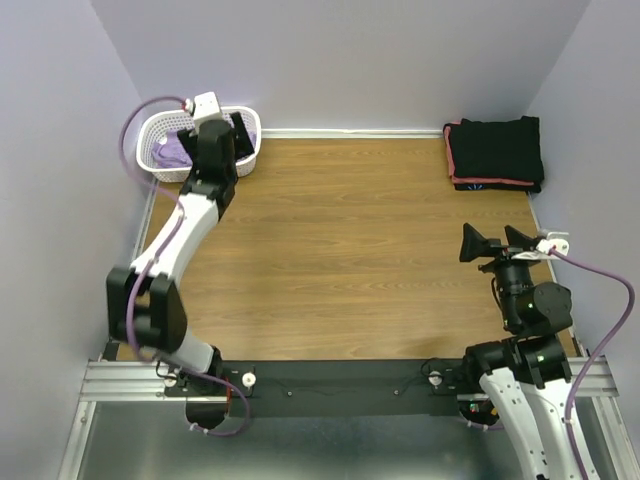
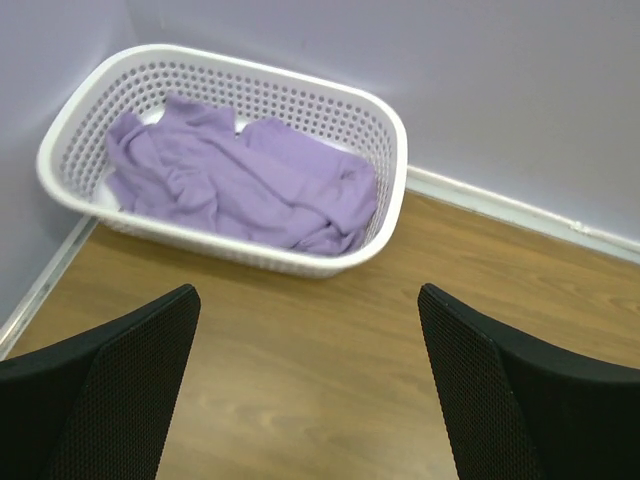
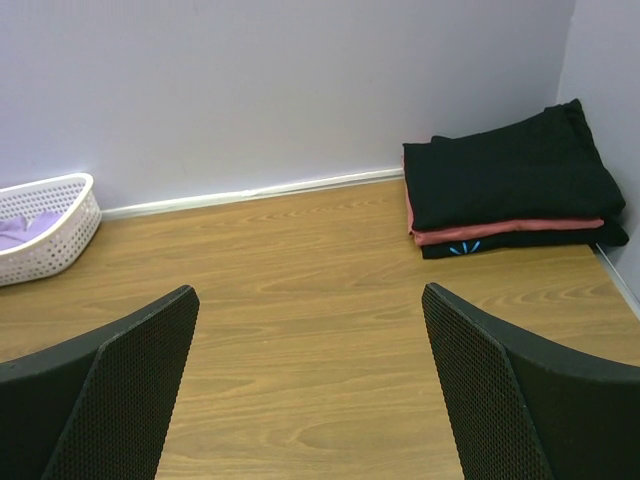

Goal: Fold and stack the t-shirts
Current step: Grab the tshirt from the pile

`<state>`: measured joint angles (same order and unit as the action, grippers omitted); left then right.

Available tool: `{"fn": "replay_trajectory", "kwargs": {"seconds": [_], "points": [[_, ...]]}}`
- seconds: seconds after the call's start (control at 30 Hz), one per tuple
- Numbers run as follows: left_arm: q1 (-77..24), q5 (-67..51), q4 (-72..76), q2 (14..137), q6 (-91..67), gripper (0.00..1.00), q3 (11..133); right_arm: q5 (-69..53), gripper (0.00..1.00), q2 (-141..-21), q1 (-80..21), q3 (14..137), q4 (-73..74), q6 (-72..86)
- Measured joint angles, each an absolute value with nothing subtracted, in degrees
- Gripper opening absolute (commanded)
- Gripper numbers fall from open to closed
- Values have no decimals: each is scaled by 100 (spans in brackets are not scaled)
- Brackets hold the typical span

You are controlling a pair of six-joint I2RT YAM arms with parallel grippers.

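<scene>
**Lavender t-shirt (image 2: 240,185) crumpled in the basket, both grippers empty**

The shirt lies in a loose heap inside the white mesh basket (image 2: 392,125) at the far-left corner of the table (image 1: 340,250). Judging by the task, it is the one garment not yet folded. You have the left gripper (image 2: 308,300) hovering just near of the basket, fingers spread wide and gripping nothing, aimed at the cloth. That looks like the line-up for a reach in and a pull out.

The heap spreads along the basket's length, so its long axis runs roughly left to right beside the far wall. You cannot tell which way the neck or hem points, since the folds hide both. A bunched ridge rises at the right end of the heap.

The folded black shirts (image 3: 510,175) sit stacked in the far-right corner, well apart from the basket. A coral-red edge (image 3: 500,230) shows on the stack's left and near sides. Your right gripper (image 3: 310,295) hangs wide open and empty over bare wood at the near right, facing that stack, probably waiting to help.
</scene>
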<state>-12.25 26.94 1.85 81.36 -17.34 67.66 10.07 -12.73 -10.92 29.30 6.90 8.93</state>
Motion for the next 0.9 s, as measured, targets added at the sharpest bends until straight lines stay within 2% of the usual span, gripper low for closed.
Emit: {"fn": "replay_trajectory", "kwargs": {"seconds": [0.2,0.37,0.47,0.73,0.83,0.9], "points": [[-825,2521,-580,10300,-1647,93,8840,1004,100,-1382,-1131,2917,694,886],[-325,2228,-1568,12350,-1653,93,11393,1004,100,-1533,-1131,2912,694,847],[-60,2110,-2161,13192,-1658,92,12350,1004,100,-1629,-1131,2908,696,825],[464,1551,-2720,14035,-1754,88,12709,1002,100,-1911,-1131,2906,698,781],[602,1345,-2759,14271,-1745,77,12805,1002,100,-2008,-1131,2906,701,760],[657,1135,-2764,14418,-1741,57,12886,1000,100,-2056,-1133,2906,701,744]]}}
